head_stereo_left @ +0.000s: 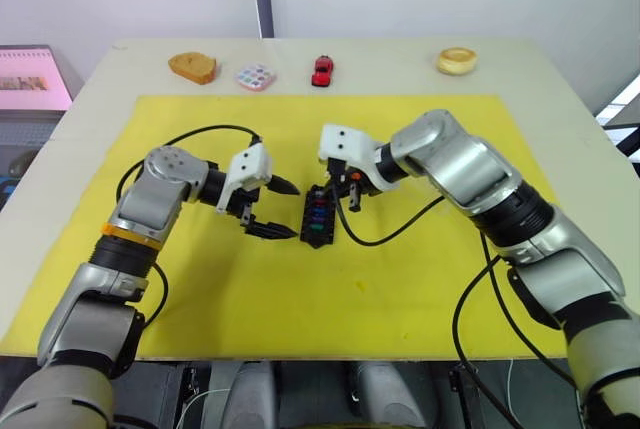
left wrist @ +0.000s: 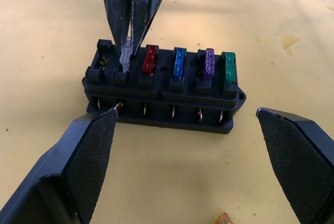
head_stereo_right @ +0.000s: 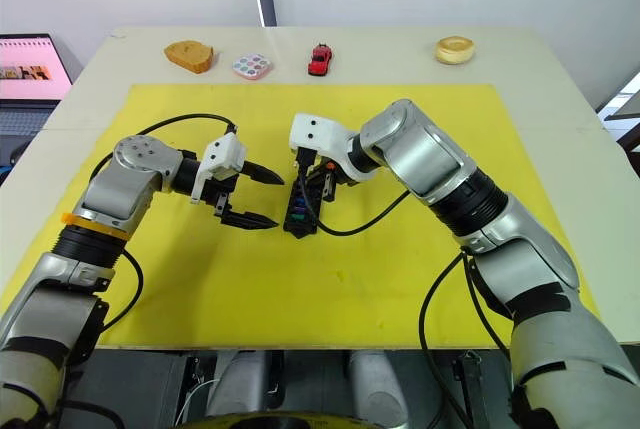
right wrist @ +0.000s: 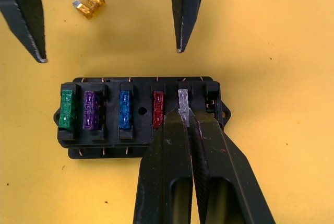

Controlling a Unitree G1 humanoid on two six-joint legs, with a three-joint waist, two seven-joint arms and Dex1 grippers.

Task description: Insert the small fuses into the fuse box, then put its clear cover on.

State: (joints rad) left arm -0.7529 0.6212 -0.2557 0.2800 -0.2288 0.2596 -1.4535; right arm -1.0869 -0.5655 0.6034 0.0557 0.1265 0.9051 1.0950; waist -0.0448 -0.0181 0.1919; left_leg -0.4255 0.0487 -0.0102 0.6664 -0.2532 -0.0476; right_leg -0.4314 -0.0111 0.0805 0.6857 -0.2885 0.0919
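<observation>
The black fuse box [head_stereo_left: 316, 217] lies mid-mat between both grippers. Green [right wrist: 67, 109], purple [right wrist: 91, 110], blue [right wrist: 124, 110] and red [right wrist: 158, 109] small fuses stand in its slots. My right gripper [right wrist: 189, 117] is shut on a clear fuse [right wrist: 183, 104], held upright in the fifth slot; the end slot beside it is empty. My left gripper [head_stereo_left: 286, 211] stands open just left of the box, one finger [left wrist: 88, 166] on each side of the box's long face without touching. An amber fuse [right wrist: 88, 4] lies loose on the mat near the left fingers. The clear cover is out of view.
A yellow mat [head_stereo_left: 200, 289] covers the table. Along the far edge sit a brown bread-like piece [head_stereo_left: 192, 67], a pastel-dotted white tile [head_stereo_left: 255, 77], a red toy car [head_stereo_left: 322, 70] and a pale round ring [head_stereo_left: 456, 60]. A laptop [head_stereo_left: 30, 79] stands off the table's left.
</observation>
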